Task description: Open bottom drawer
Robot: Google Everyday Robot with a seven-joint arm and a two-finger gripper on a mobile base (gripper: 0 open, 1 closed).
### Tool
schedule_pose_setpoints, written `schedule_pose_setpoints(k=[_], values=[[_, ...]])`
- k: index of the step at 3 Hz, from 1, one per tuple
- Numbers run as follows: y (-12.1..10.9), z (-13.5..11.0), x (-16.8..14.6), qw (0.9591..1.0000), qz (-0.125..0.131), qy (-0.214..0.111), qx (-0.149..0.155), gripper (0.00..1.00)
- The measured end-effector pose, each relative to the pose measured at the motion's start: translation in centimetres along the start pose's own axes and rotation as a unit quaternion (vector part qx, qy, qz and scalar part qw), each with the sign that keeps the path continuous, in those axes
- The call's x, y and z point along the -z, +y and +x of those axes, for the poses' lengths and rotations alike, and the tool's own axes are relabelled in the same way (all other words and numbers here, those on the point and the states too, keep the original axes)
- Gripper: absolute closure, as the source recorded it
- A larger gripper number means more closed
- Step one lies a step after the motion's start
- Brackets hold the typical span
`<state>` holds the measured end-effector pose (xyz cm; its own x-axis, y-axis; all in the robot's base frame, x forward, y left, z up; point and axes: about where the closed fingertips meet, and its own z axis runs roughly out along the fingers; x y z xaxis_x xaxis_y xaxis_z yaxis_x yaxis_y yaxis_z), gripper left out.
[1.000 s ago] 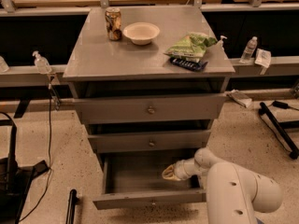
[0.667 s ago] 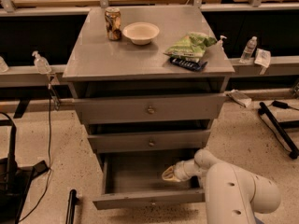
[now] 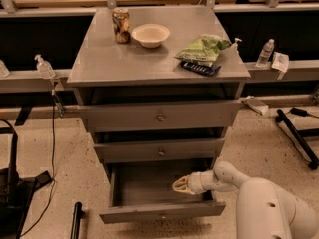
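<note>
The grey cabinet (image 3: 159, 63) has three drawers. The bottom drawer (image 3: 162, 210) is pulled well out, and its empty grey inside shows. Its flat front has a small round knob (image 3: 163, 216). The top drawer (image 3: 159, 116) and the middle drawer (image 3: 159, 151) stick out only slightly. My gripper (image 3: 180, 184) reaches from the white arm (image 3: 259, 203) at the lower right. It sits over the open bottom drawer's right half, behind the drawer front.
On the cabinet top stand a can (image 3: 120, 25), a white bowl (image 3: 150, 35), a green chip bag (image 3: 202, 48) and a dark bar (image 3: 200, 67). A water bottle (image 3: 264, 53) and a sanitiser bottle (image 3: 44, 66) stand on side ledges. Black stands rest on the floor left and right.
The gripper has stayed over the open bottom drawer. The drawer front looks about the same distance out. Nothing else has moved.
</note>
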<state>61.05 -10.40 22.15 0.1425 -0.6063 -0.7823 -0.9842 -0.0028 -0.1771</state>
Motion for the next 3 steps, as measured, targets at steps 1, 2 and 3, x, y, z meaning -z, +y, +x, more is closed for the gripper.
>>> schedule_pose_setpoints(k=[1,2,3], values=[[0.5,-1.3,2.2,0.9998,0.009,-0.016,0.009,1.00],[0.9,-1.6,4.4,0.9995,0.023,-0.021,-0.002,1.00],[1.0,-1.7,4.1,0.9995,0.021,-0.022,-0.002,0.81]])
